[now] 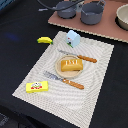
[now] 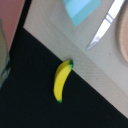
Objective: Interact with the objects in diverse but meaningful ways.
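With the banana (image 2: 62,80) lying on the dark table just off the placemat's (image 1: 95,80) far-left edge, near the blue carton (image 1: 73,38), descend centred over its middle and close across its narrow width; the jaws are unseen, so I cannot tell their opening.

Striped beige placemat (image 1: 95,90), black tabletop (image 1: 15,45), pinkish board (image 1: 107,31) — knife (image 1: 79,57), fork (image 1: 64,80)

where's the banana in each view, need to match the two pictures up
Exterior view: the banana lies on the dark cloth just off the placemat's far corner at the exterior view's left, near the pale blue carton.
Wrist view: the banana lies mid-frame on the dark cloth, beside the placemat's edge.
Shared landmark: the pale blue carton.
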